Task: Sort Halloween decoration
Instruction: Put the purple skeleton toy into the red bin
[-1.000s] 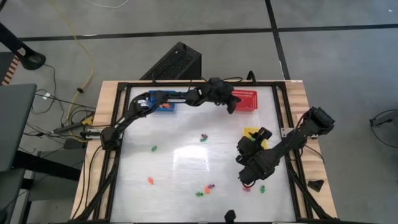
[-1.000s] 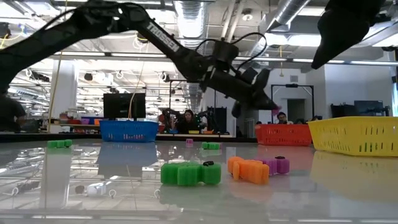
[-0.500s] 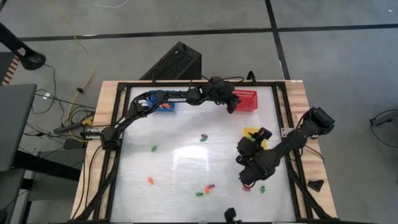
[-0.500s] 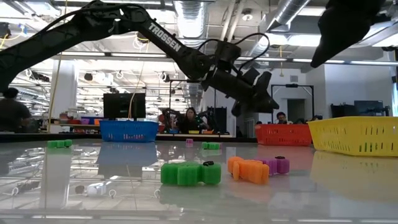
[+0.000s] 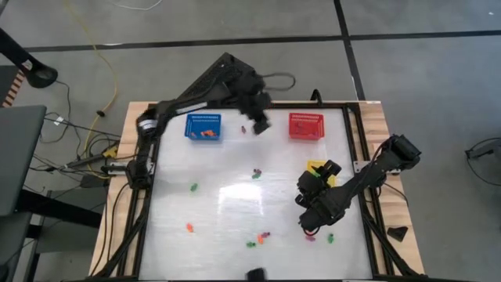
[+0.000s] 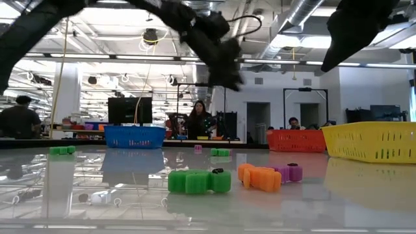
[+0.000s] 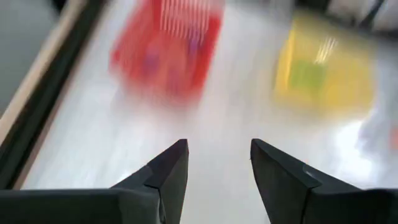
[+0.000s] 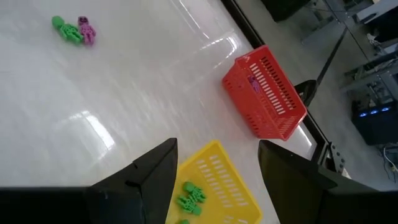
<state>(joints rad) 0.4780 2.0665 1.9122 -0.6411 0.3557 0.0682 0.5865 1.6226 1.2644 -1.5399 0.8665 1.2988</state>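
The Halloween decoration lies scattered on the white table: a green trinket point(image 5: 193, 187), an orange one point(image 5: 189, 228), a green, orange and purple cluster point(image 5: 258, 238) near the front, and a green and purple pair point(image 8: 73, 30). Some lie in the blue basket point(image 5: 203, 126), the red basket point(image 5: 305, 125) and the yellow basket point(image 5: 317, 168). My left gripper point(image 7: 217, 146) hangs open and empty above the far edge, between the blue and red baskets point(image 5: 261, 125). My right gripper point(image 8: 217, 144) stands open and empty over the yellow basket's near side point(image 5: 308, 184).
The three mesh baskets stand along the table's far and right parts. A black frame point(image 5: 356, 157) runs around the table top. In the low view, green point(image 6: 195, 181), orange point(image 6: 260, 177) and purple point(image 6: 290, 172) trinkets lie close to the camera. People show in the room behind.
My left gripper has opened over the red basket, and the purple trinket at its fingertips is gone from them. It has then swung up and toward the table's left along the far edge, away from the red basket. My right arm has kept still.
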